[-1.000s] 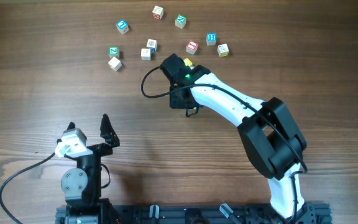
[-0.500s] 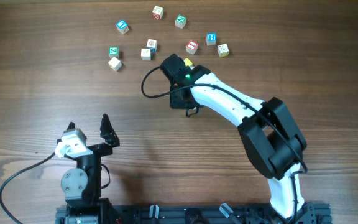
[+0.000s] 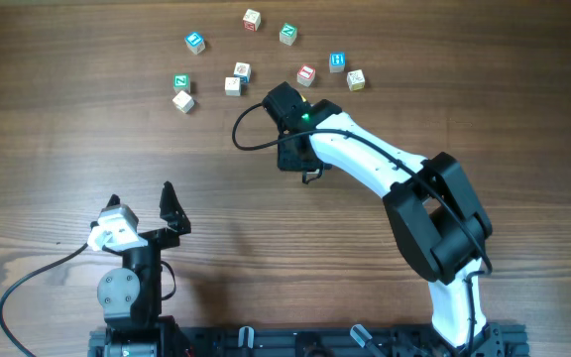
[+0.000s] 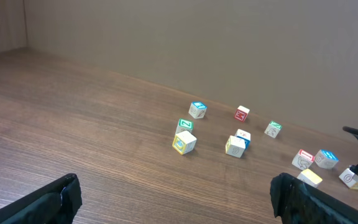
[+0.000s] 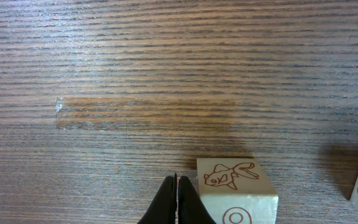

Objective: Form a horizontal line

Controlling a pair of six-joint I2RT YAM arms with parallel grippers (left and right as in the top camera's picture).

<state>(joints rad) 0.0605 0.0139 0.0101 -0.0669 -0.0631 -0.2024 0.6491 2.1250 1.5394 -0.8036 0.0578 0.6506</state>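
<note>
1. Nearest, the left claw [image 3: 141,195] hangs over the near-left part of the desk [image 3: 57,149]. Its jaws are spread wide and hold nothing, and it is well apart from every block.
2. Farther in, the right claw [image 5: 176,194] is closed on nothing, its two tips pressed together low over the wood, so it looks set to push rather than pick up. The risk lies here. A narrow closed tip that pushes a block off-centre would likely spin it instead of sliding it, or slip past a corner and lose it. Riding too low, the tips could scrape the desk.
3. The fish block [image 5: 235,186] sits flat on the desk just to the right of those tips. Whether it is touching them or a hair apart cannot be told. From overhead it is hidden beneath the wrist.
4. Beyond it, to the far right, lie a red-faced block [image 3: 306,74], a blue-faced block [image 3: 337,62] and a pale block [image 3: 356,79], near one another. A push carried too far would drive the fish block into these and scatter them.
5. Farther off and to the left, a green-faced block [image 3: 180,82] and the other loose blocks are strewn across the far desk. No row exists yet, since nothing there is lined up.
</note>
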